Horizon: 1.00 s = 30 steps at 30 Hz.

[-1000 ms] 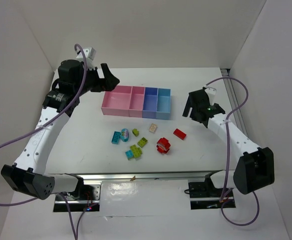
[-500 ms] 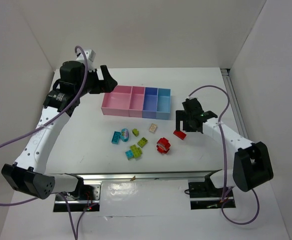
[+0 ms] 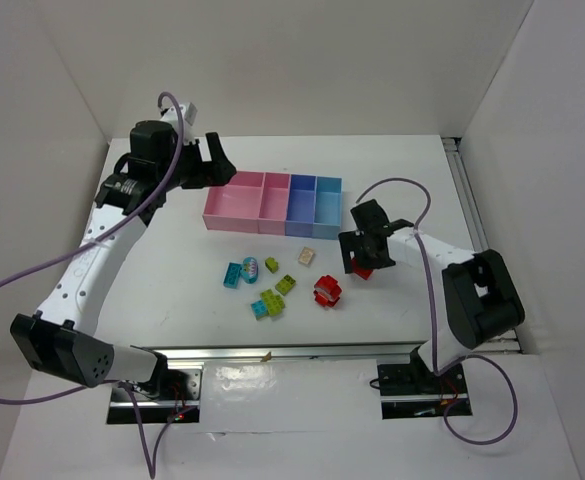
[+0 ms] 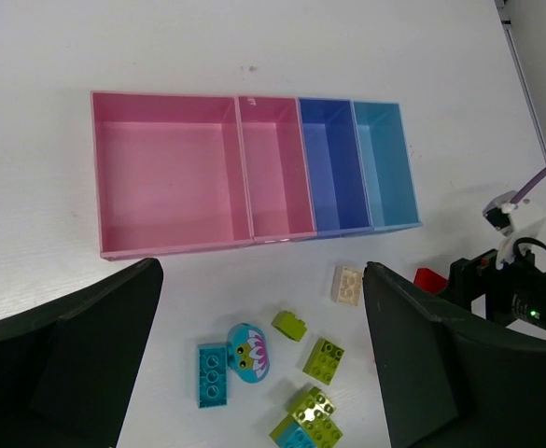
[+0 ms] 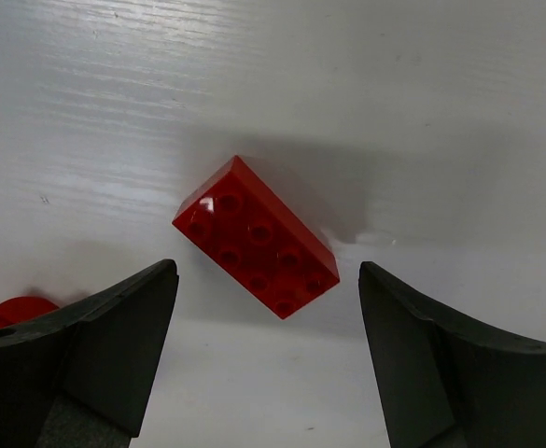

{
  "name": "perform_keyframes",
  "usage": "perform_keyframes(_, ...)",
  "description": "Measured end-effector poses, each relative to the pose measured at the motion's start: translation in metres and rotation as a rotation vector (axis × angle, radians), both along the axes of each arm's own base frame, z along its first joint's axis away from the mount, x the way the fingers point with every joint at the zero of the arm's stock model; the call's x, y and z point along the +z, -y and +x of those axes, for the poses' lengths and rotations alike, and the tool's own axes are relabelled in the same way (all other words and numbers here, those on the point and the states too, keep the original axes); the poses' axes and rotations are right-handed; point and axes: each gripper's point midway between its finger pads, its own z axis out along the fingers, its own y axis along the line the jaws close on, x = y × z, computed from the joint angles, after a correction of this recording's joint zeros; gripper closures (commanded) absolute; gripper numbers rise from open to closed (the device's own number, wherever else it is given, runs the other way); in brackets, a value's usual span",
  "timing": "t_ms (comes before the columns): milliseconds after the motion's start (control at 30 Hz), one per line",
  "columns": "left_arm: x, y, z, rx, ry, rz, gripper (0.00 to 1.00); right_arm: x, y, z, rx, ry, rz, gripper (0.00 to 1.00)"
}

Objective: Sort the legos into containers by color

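The four-bin tray (image 3: 262,229), two pink, one blue, one light blue, sits at the table's middle back; all bins look empty in the left wrist view (image 4: 238,168). My right gripper (image 3: 360,262) is open and low, straddling a red brick (image 5: 256,238) that lies flat on the table, untouched between the fingers (image 5: 123,327). My left gripper (image 3: 217,160) is open and empty, high above the tray's left end. Loose legos lie in front of the tray: a teal brick (image 4: 211,373), a cyan rounded piece (image 4: 247,352), lime bricks (image 4: 323,359), a beige brick (image 4: 347,283).
A red rounded piece (image 3: 326,291) lies just left of my right gripper; its edge shows in the right wrist view (image 5: 11,313). A lime-and-cyan stack (image 3: 267,304) is nearest the front edge. White walls enclose the table on three sides.
My right arm has swung left and down from the right side onto the red brick. My left gripper has barely shifted.
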Motion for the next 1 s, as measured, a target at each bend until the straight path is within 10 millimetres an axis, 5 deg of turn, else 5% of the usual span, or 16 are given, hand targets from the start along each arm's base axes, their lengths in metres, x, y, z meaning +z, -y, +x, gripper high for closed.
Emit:
perform_keyframes(433,-0.010,-0.003,0.005,0.016,-0.031,0.020,0.01,-0.021,-0.003,0.005,0.026,-0.055,-0.042,0.18)
perform_keyframes(667,-0.014,-0.003,0.008,0.009,-0.036,0.037,0.01,-0.019,-0.004,0.023,-0.007,-0.013,-0.052,0.27)
perform_keyframes(767,-0.015,-0.003,0.007,0.009,-0.042,0.038,0.01,-0.019,0.000,0.027,-0.045,-0.005,-0.042,0.39)
perform_keyframes(933,-0.017,-0.006,0.010,0.015,-0.051,0.039,0.01,-0.020,0.016,0.032,-0.148,-0.006,-0.014,0.37)
perform_keyframes(1000,-0.019,-0.006,0.011,0.014,-0.056,0.039,0.01,-0.021,0.018,0.032,-0.167,-0.007,-0.006,0.27)
